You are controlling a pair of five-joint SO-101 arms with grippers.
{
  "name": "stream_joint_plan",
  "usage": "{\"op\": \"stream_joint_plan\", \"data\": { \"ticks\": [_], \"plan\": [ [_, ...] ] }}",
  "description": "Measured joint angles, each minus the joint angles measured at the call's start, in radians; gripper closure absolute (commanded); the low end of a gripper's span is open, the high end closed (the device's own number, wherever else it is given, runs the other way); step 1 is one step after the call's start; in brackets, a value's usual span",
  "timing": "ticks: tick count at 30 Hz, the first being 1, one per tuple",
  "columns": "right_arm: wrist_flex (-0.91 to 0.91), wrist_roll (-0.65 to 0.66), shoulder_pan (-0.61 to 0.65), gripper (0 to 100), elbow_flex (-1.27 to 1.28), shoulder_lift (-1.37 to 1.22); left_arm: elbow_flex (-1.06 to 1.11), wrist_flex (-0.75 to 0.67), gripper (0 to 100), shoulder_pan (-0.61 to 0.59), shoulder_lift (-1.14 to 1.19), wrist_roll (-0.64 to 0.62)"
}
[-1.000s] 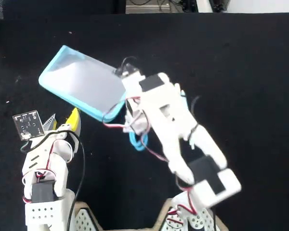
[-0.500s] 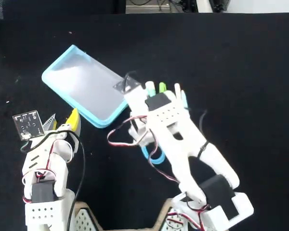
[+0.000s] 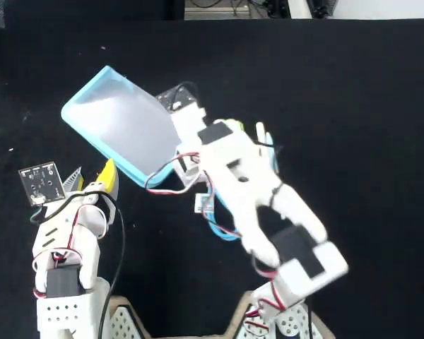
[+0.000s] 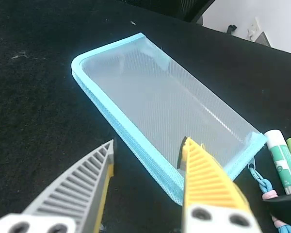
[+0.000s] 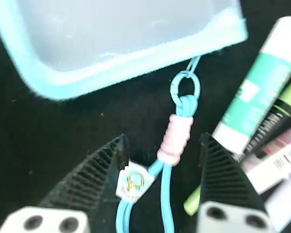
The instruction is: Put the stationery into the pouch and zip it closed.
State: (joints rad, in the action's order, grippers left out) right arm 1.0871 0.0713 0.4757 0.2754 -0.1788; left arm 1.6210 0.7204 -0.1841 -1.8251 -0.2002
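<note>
Pouch [image 3: 120,123], one, pale blue, lies far left on the table [image 3: 353,106]; my right pincer [image 5: 163,141] is spread astride its zip cord [image 5: 177,136], my left pincer [image 4: 148,143] spread beside the pouch; one glue stick [image 5: 254,82], one barcode label [image 5: 281,162], print unreadable

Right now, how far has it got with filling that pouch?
Done: nothing; the pouch looks empty, with the glue stick and marker lying beside it. In hand: the right gripper sits open astride the zip's pull cord; the left gripper hangs open by the pouch edge. Left: loading everything, then zipping.
</note>
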Motion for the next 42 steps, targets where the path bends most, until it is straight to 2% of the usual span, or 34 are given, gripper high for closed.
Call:
{"op": "stream_joint_plan", "data": {
  "ticks": [4, 9, 13, 14, 16, 23, 30, 37, 42],
  "plan": [
    [-0.006, 0.041, -0.048, 77.2, -0.078, -0.137, 0.0, 0.0, 78, 0.0, 0.0, -0.011],
    [-0.009, 0.089, -0.064, 79.1, -0.118, -0.218, 0.002, 0.0, 78, 0.0, 0.0, -0.123],
    [-0.009, 0.114, -0.072, 99.5, -0.132, -0.235, 0.041, -0.029, 78, 0.025, 0.0, -0.143],
    [-0.011, 0.118, -0.075, 96.5, -0.137, -0.235, 0.048, -0.038, 78, 0.041, 0.002, -0.144],
    [-0.014, 0.121, -0.08, 99.2, -0.14, -0.235, 0.049, -0.061, 78, 0.075, 0.0, -0.144],
    [0.083, 0.123, -0.081, 98.8, -0.181, -0.146, 0.049, -0.071, 78, 0.106, 0.0, -0.091],
    [0.126, 0.284, -0.084, 98.8, -0.189, 0.012, 0.049, -0.071, 78, 0.106, 0.0, -0.032],
    [0.138, 0.436, -0.083, 98.8, -0.215, 0.21, 0.046, -0.071, 78, -0.031, 0.0, -0.014],
    [0.16, 0.465, -0.034, 98.8, -0.215, 0.391, 0.041, -0.071, 78, -0.12, 0.0, -0.034]
  ]
}}
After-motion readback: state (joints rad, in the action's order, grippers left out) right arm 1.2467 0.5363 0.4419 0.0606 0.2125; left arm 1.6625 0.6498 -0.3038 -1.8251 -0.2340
